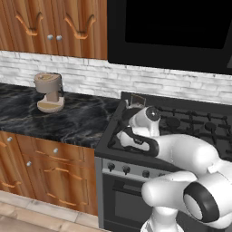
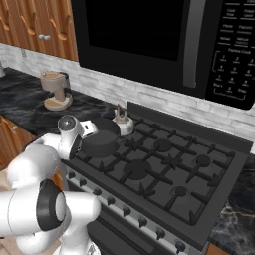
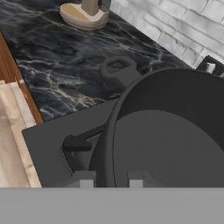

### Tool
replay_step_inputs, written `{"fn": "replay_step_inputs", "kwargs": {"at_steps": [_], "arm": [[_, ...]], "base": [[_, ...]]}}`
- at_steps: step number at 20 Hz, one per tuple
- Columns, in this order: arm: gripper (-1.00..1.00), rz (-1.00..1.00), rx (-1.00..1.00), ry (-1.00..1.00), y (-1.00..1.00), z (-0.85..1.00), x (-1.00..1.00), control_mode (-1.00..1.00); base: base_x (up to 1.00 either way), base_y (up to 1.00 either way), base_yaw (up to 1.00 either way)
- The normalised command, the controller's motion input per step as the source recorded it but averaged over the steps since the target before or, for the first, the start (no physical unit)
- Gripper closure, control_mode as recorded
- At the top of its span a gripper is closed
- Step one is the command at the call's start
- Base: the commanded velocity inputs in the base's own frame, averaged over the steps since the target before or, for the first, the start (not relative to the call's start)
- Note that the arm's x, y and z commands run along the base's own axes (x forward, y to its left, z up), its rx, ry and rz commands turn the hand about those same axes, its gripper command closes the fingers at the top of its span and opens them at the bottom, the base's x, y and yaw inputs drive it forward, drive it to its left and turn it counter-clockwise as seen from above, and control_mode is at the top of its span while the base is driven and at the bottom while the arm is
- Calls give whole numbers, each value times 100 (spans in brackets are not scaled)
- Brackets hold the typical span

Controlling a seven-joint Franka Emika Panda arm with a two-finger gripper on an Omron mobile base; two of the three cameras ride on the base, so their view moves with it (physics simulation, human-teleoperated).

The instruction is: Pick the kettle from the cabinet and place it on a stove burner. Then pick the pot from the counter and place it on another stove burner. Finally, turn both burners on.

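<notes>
The dark grey pot (image 2: 99, 142) is over the stove's front-left burner, at grate level; I cannot tell if it rests there. My gripper (image 2: 86, 139) is open around its left rim. In the hand view the pot (image 3: 175, 144) takes up the right half, its rim between my fingertips (image 3: 83, 179), its loop handle pointing toward the counter (image 3: 65, 65). The silvery kettle (image 2: 121, 121) stands upright on the back-left burner, just behind the pot. In the left base view my arm hides most of the pot (image 1: 128, 112).
Free burners (image 2: 137, 169) lie to the right on the black range, with silver knobs (image 2: 109, 200) along its front. A beige coffee machine (image 1: 49, 90) stands on the counter to the left. Wooden wall cabinets (image 1: 54, 22) and a black microwave (image 2: 149, 30) hang above.
</notes>
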Motion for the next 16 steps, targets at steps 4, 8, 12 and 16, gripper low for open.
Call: {"fn": "replay_step_inputs", "kwargs": {"at_steps": [4,8,12,16], "arm": [[100,0,-3,5,5,-15,23,-100],[100,0,-2,4,5,-17,25,-100],[100,0,-1,1,2,-18,27,-100],[100,0,-1,0,1,-21,24,-100]], "base": [[0,0,0],[0,0,0],[0,0,0],[0,0,0]]}}
